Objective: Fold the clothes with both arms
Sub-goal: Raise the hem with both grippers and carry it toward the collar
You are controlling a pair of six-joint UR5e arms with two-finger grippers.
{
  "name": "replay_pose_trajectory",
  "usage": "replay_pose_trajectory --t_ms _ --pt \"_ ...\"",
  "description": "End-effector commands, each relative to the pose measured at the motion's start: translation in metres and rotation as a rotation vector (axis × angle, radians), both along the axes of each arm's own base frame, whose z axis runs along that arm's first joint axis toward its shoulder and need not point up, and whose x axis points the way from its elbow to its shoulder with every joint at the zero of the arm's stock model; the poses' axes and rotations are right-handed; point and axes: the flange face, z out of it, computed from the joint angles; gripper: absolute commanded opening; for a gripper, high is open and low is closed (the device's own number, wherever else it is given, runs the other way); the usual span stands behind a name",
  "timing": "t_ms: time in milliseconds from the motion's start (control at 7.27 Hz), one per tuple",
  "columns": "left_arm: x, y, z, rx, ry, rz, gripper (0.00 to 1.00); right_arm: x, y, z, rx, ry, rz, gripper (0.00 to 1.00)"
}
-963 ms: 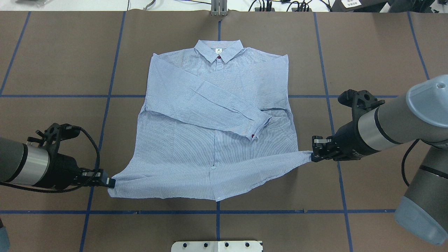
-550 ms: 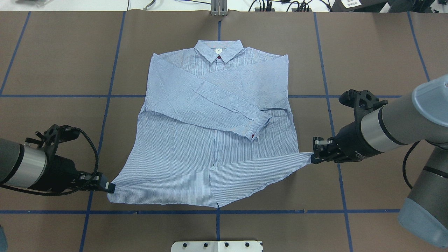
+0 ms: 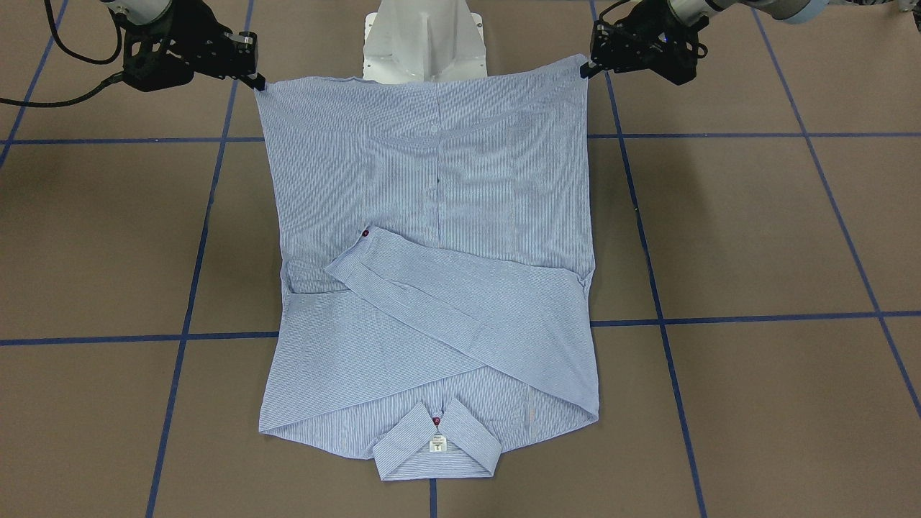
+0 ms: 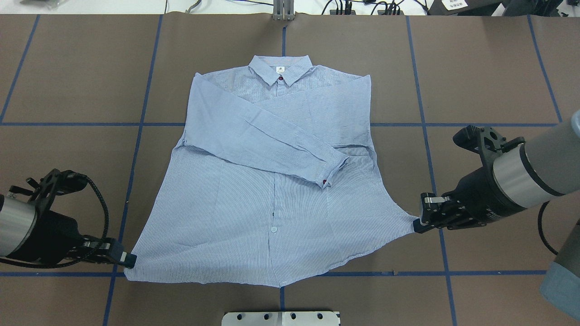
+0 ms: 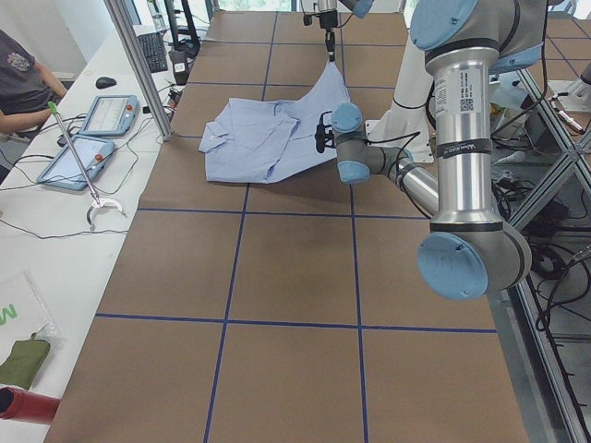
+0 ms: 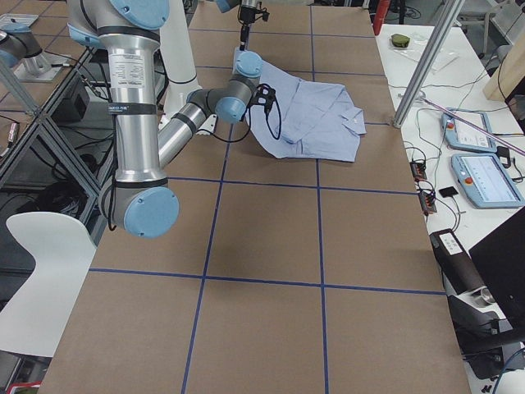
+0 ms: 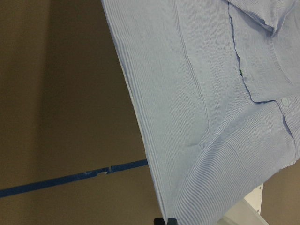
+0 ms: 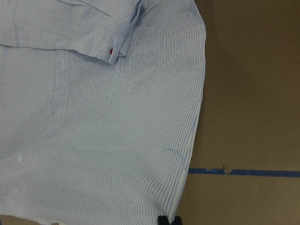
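The light blue striped shirt (image 4: 272, 181) lies front up on the brown table, collar at the far side, both sleeves folded across the chest. My left gripper (image 4: 129, 260) is shut on the shirt's near left hem corner. My right gripper (image 4: 419, 225) is shut on the near right hem corner. The hem is lifted off the table and stretched wide between them. In the front-facing view the shirt (image 3: 432, 273) hangs taut from the left gripper (image 3: 584, 70) and the right gripper (image 3: 257, 81). The wrist views show the shirt's cloth (image 7: 201, 117) (image 8: 103, 117) running from the fingertips.
Blue tape lines (image 4: 281, 273) grid the brown table. The white pedestal base (image 4: 281, 318) stands at the near edge, just under the lifted hem. Tablets and cables lie on a side bench (image 5: 88, 148), where a person's arm (image 5: 28, 88) rests.
Both grippers have pulled the hem corners nearer the robot and outward. The lower shirt is stretched wider and the whole shirt has slid slightly toward the robot.
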Motion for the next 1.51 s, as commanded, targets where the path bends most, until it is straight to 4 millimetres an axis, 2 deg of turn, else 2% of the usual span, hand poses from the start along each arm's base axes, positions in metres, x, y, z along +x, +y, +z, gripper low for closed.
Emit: replay_pose_trajectory --t_ms 0,413,825,1100,1376 --pt "-0.006 0.01 -0.003 -0.007 0.007 0.042 0.0 0.024 0.026 0.027 0.004 -0.075 -0.074 0.0" --pt "-0.01 0.026 -0.02 -0.007 0.05 0.132 0.0 0.026 0.035 0.025 -0.003 -0.114 -0.134 0.0" --pt "0.0 0.026 -0.033 -0.041 0.068 0.131 0.0 0.019 0.034 0.028 -0.008 -0.108 -0.141 0.0" --pt "0.005 0.022 -0.037 -0.044 0.072 0.127 0.0 0.006 0.01 0.025 0.003 -0.118 -0.115 0.0" --pt "0.015 0.002 -0.029 -0.047 0.059 0.088 0.0 0.005 -0.034 0.023 0.01 -0.122 -0.04 0.0"
